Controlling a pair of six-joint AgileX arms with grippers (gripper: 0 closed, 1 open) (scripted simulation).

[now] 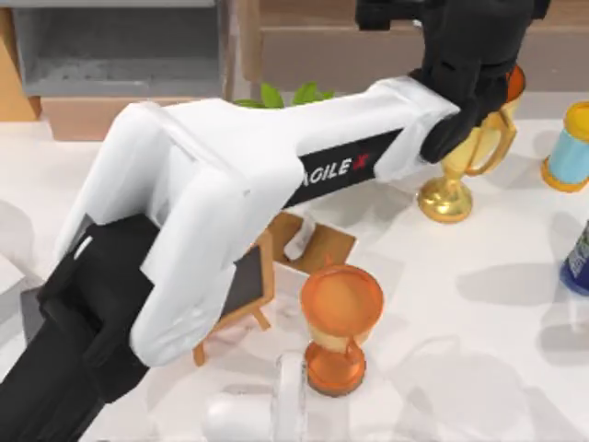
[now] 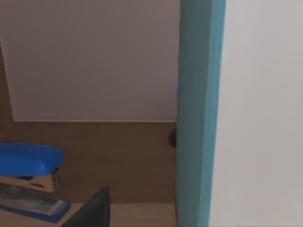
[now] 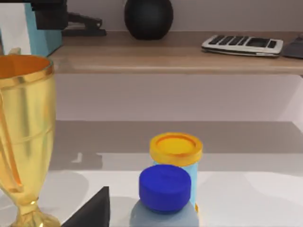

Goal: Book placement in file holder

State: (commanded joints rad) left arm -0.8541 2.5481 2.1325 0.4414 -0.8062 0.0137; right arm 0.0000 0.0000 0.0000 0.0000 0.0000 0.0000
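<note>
My left arm reaches across the table to the back right, and its black gripper [image 1: 451, 55] is shut on the book [image 2: 199, 113]. The book's teal cover and white page side stand upright close to the left wrist camera. In the right wrist view the book [image 3: 45, 38] hangs under the left gripper [image 3: 49, 14] at the wooden shelf's end. The grey file holder [image 1: 120, 46] stands at the back left, far from the book. My right gripper [image 3: 90, 210] is parked on the right side, facing the bottles.
A gold trophy [image 1: 457, 175] stands just below the left gripper. An orange trophy cup, a small blackboard easel [image 1: 244, 285], a light blue cylinder [image 1: 571, 147] and a blue-capped bottle [image 3: 164, 187] are on the table. The brown shelf [image 3: 180, 59] holds a calculator [image 3: 242, 44] and a blue stapler [image 2: 28, 161].
</note>
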